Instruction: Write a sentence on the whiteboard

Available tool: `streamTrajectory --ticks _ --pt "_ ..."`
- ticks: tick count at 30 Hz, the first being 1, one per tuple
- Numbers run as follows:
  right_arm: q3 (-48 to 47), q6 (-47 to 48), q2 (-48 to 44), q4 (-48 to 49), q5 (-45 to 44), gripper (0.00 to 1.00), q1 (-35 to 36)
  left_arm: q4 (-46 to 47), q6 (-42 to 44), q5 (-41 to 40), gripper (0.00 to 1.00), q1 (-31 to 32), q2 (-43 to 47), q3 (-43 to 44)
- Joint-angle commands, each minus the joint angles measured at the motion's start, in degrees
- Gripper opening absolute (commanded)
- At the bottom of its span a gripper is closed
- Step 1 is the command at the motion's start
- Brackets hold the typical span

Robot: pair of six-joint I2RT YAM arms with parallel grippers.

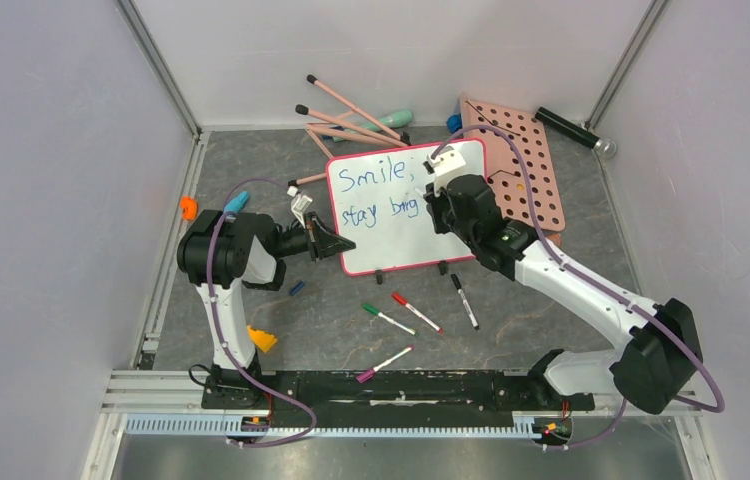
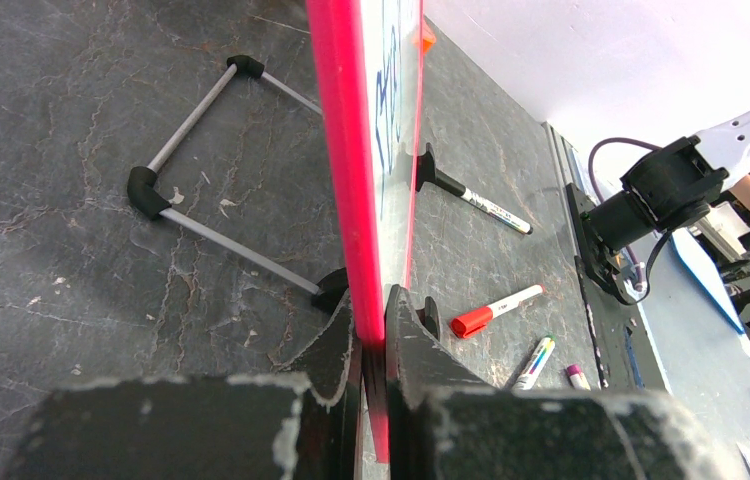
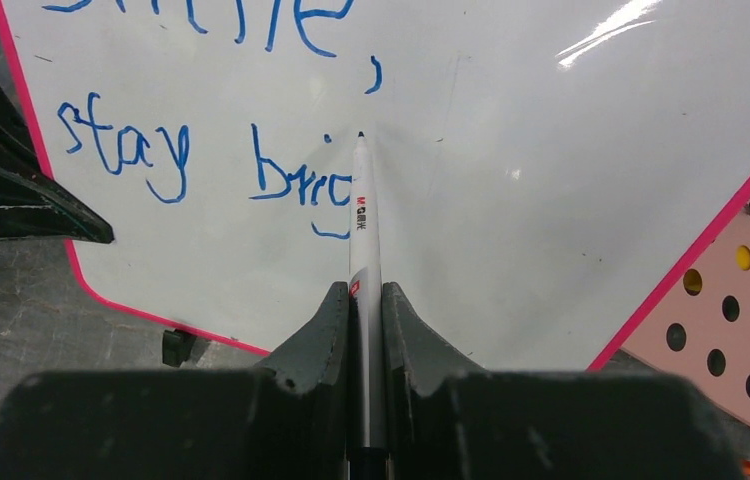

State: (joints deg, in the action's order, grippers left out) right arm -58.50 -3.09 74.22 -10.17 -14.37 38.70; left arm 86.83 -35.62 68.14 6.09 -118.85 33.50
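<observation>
There is 1 whiteboard [image 1: 391, 250], with 2 black feet [image 1: 379, 277] [image 1: 442, 267] and 2 lines of blue writing [image 1: 371, 178] [image 1: 361, 215]. There is 1 pegboard [image 1: 531, 190]. There are 4 loose markers [image 1: 388, 319] [image 1: 417, 312] [image 1: 465, 301] [image 1: 384, 364] and 1 held marker [image 3: 364, 200], 5 in all. At least 4 pink sticks [image 1: 351, 105] lie piled, too tangled for a sure count. There are 1 black cylinder [image 1: 573, 131], 2 orange bits [image 1: 188, 207] [image 1: 263, 340], and 2 arms [image 1: 231, 320] [image 1: 591, 295] with 2 grippers: left gripper [image 2: 373, 335], right gripper [image 3: 364, 300].

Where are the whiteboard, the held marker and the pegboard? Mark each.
whiteboard [image 1: 396, 248], top view, bare white face.
held marker [image 3: 364, 235], right wrist view, barrel.
pegboard [image 3: 729, 312], right wrist view, pink face between holes.
</observation>
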Motion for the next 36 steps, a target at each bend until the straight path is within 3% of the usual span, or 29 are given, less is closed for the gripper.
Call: streamTrajectory --ticks 1,12,26,36 --pt "-2.85 0.80 1.27 0.64 -2.31 0.00 -0.46 2.38 14.37 -3.07 0.03 -0.57 -3.15 -0.18" --pt "-2.44 1.20 3.08 0.68 -2.96 0.00 -1.18 2.38 14.35 -3.09 0.03 -0.51 -3.18 -0.17" --pt "5.78 -1.12 -0.76 1.97 0.90 0.00 -1.22 2.38 14.35 -3.10 0.02 -0.59 -3.15 -0.12" --pt "1.79 -0.05 0.70 1.25 -1.12 0.00 -1.23 2.38 14.35 -3.10 0.03 -0.64 -3.15 -0.12"
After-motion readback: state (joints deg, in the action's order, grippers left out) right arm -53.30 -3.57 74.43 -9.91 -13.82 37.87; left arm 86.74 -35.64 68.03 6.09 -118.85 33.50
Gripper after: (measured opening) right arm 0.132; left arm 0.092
